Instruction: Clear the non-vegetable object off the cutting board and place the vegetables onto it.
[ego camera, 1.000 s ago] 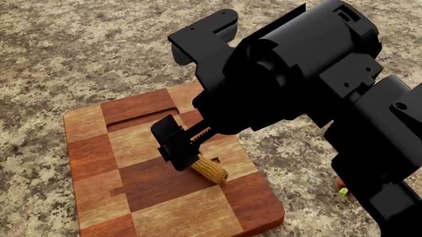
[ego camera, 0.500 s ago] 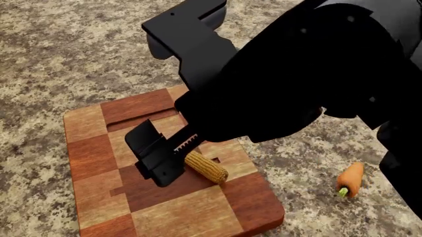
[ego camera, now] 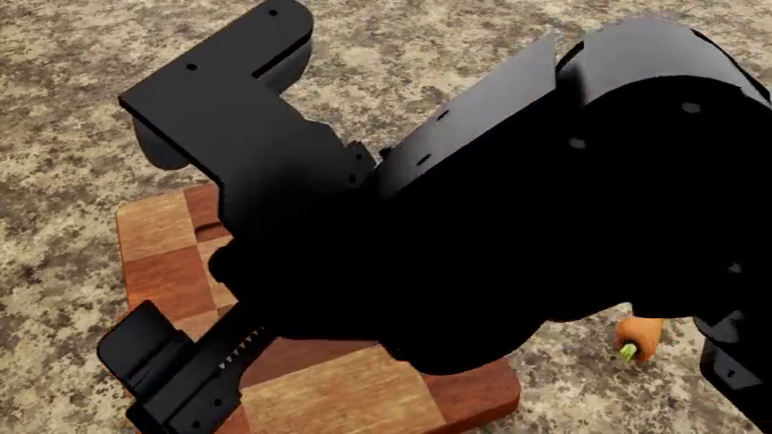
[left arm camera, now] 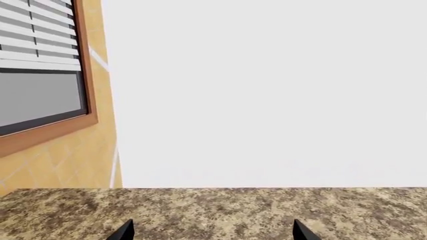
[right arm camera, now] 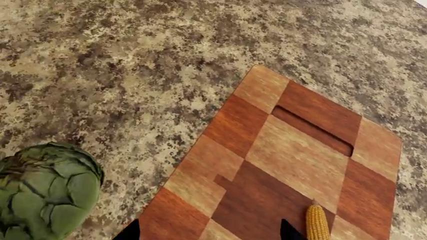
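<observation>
- The cutting board lies on the granite counter; from the head view my right arm blocks most of it, leaving only its left edge and near corner visible, so I rely on the right wrist view for the full checker top and slot groove.
- The artichoke sits on the counter just beside the board's long edge, apart from the wood; only the right wrist view shows it, and I judge it the next thing to fetch, which would explain why that arm is reaching out over the board's left side.
- The corn cob already lies on the board, on a dark block near one end; the head view hides it behind the arm.
- The carrot-like piece rests off the board on the counter past its right edge; only the head view catches it, so I count the clearing step as done.
- The right gripper has its jaws spread with nothing between them, hovering above the board's edge.
- The left gripper is also spread and empty; its camera sees only counter, wall and a window, so I take it to be parked aside.
</observation>
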Robot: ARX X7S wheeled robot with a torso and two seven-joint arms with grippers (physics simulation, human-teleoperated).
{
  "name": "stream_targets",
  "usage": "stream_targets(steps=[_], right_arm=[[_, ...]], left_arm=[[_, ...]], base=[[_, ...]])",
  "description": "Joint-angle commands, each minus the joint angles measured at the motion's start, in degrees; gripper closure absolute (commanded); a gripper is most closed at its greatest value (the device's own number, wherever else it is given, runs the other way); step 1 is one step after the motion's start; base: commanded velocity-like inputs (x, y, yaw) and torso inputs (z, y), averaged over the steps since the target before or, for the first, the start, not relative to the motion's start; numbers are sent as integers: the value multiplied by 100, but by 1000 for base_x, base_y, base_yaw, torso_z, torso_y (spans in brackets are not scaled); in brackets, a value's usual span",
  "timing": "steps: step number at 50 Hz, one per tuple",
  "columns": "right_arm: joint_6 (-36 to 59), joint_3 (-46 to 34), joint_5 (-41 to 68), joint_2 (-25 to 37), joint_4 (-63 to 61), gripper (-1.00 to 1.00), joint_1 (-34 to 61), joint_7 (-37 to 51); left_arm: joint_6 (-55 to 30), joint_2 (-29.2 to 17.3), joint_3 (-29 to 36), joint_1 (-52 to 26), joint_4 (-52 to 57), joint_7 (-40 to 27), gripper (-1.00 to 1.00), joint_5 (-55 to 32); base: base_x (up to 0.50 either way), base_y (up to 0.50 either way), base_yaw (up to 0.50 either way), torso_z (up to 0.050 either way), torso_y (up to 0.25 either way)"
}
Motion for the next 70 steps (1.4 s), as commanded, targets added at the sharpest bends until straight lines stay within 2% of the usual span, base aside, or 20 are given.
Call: stream_targets(steps=[1,22,41,54,70], right_arm=[[-320,178,268,-95,-468,-100,-101,238],[-510,241,-351,-750,-209,-100,-305,-548],[-850,294,-665,-1061,-54,-100,-662,-1030],[-1146,359,-439,-1269,180,-100,-915,-1100],[-1005,74,-269,-1563,632,-100,-910,-1187]], left_arm=[[5,-17,26,-23,-2,-29,-100,-32],[17,-52,56,-99,-43,-72,-100,-93],[90,-115,92,-59,-32,-71,-100,-106],[149,-153,95,-23,-38,-71,-100,-118],[215,-176,99,42,-31,-88,-100,-146]], base=[[0,0,0,0,0],[0,0,0,0,0],[0,0,0,0,0],[0,0,0,0,0],[0,0,0,0,0]])
